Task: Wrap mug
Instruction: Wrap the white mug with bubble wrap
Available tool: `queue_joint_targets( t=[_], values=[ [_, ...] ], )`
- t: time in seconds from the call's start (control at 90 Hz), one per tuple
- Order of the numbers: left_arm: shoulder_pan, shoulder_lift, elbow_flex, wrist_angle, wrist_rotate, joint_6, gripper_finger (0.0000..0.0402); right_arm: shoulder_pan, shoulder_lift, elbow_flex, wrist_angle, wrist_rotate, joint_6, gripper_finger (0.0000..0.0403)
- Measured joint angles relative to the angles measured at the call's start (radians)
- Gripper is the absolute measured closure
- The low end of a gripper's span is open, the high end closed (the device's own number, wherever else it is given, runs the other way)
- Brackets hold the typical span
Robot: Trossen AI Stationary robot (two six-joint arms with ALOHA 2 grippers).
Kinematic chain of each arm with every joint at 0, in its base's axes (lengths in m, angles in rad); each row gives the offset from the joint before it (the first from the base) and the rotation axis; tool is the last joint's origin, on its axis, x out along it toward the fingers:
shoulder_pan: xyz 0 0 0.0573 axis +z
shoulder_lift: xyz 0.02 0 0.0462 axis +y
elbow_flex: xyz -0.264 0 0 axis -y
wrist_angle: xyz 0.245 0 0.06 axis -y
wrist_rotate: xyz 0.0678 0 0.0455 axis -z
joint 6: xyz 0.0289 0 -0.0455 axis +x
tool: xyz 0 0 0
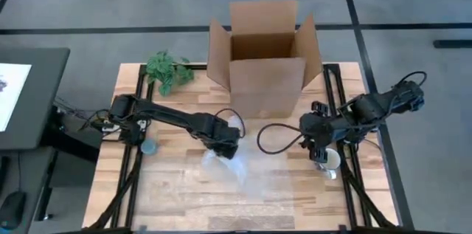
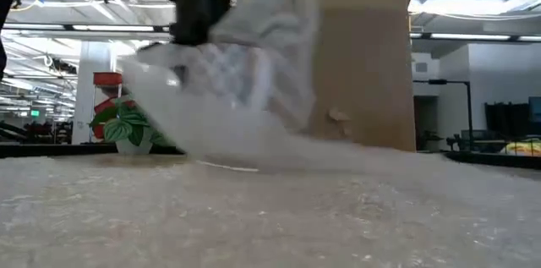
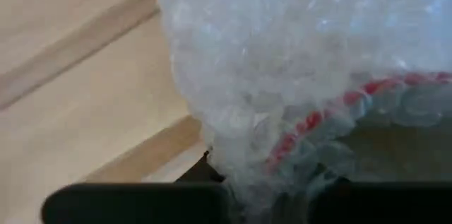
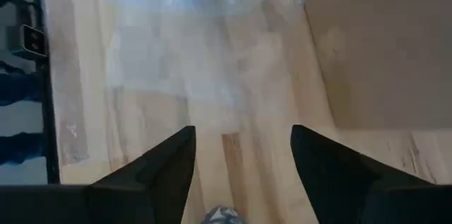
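1. High view: an open cardboard box (image 1: 264,64) stands at the back of the wooden worktop (image 1: 177,190). Just in front of the box, toward its left corner, the left gripper (image 1: 227,148) pinches the raised edge of a bubble wrap sheet (image 1: 247,179), which spreads out forward from there. In front of the box's right corner, near the worktop's edge, the right gripper (image 1: 322,154) hangs over a white mug (image 1: 330,162). A green plant (image 1: 168,69) lies left of the box, and a small blue cap (image 1: 149,147) sits farther forward on that side.
2. Low view: the bubble wrap is lifted in front of the box and droops onto the worktop.
3. Left wrist view: the fingers (image 3: 134,203) are pressed onto the bubble wrap; a red strip shows through it.
4. Right wrist view: the fingers (image 4: 169,164) are spread apart, the box wall beside them, with the mug's rim just visible between them.
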Motion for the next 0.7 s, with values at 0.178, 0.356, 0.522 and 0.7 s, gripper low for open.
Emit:
queue_joint_targets(
  t=[0.178,0.356,0.522,0.7],
  values=[
    [-0.002,-0.007,-0.017,-0.082,0.0,0.143,0.0392,-0.021,0.0,-0.135,0.212,-0.036,-0.095,0.0195],
    [-0.002,-0.005,-0.074,-0.074,-0.001,0.237,0.0392,-0.095,0.002,-0.367,0.501,-0.175,-0.157,0.0206],
    [-0.007,-0.009,-0.117,-0.055,-0.007,0.285,0.0389,-0.16,0.001,-0.541,0.722,-0.202,-0.237,0.0211],
    [-0.008,-0.006,-0.119,-0.056,-0.029,0.299,0.0366,-0.211,0.078,-0.658,1.001,-0.384,-0.406,0.0212]
  ],
)
